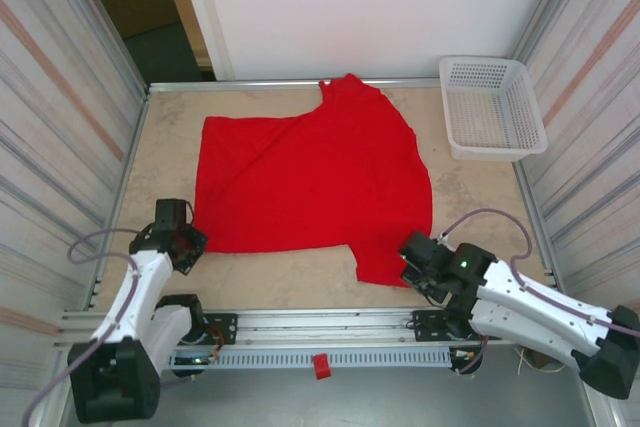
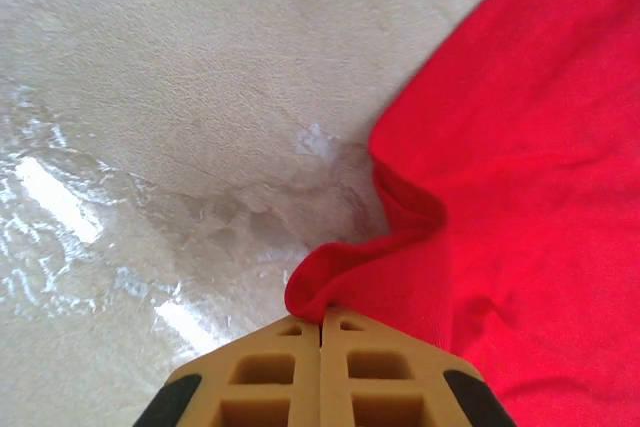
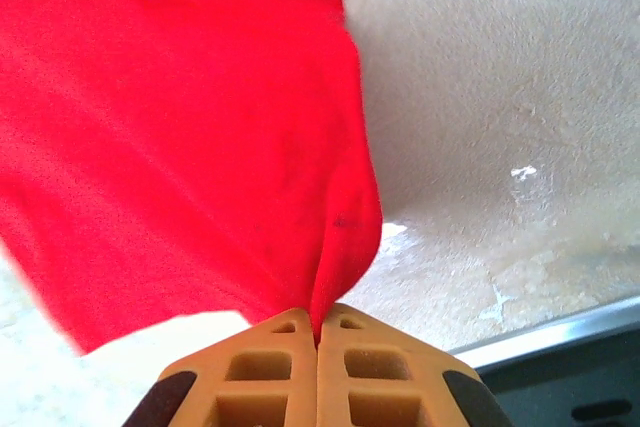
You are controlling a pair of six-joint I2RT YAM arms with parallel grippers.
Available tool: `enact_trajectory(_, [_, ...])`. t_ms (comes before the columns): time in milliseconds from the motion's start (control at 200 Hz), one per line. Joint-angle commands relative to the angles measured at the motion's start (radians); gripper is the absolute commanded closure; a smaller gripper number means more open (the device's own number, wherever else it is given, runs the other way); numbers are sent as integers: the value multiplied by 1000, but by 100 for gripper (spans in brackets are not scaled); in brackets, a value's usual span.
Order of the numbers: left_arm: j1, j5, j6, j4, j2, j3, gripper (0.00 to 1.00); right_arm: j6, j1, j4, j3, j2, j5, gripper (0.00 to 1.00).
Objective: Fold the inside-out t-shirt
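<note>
While my left gripper and right gripper each sit clamped on a near corner of the inside-out t-shirt, I see it spread flat just beside the basket, its long axis running between them and its bulk lying beyond both

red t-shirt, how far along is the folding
Done: the t-shirt lies spread nearly flat on the table, with no fold made yet. In hand: the left gripper and right gripper are each shut on a bit of its near edge. To do: probably carrying that edge over, then every fold.
</note>
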Motion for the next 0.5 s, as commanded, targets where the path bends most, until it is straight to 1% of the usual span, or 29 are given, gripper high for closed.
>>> enact_trajectory(0, [7, -18, 1, -124, -103, 5, 100, 30, 10, -127, 82, -52, 51, 100])
enact_trajectory(45, [6, -21, -7, -151, -137, 16, 100, 25, 11, -144, 116, -63, 60, 100])
enact_trajectory(230, [4, -21, -41, -230, -198, 53, 100, 3, 19, -208, 255, -45, 72, 100])
enact_trajectory(386, [-26, -30, -125, -293, -270, 71, 100, 63, 98, -240, 304, -57, 115, 100])
enact_trajectory(496, [-28, -46, -129, -309, -285, 97, 100, 79, 145, -230, 337, -41, 158, 100])
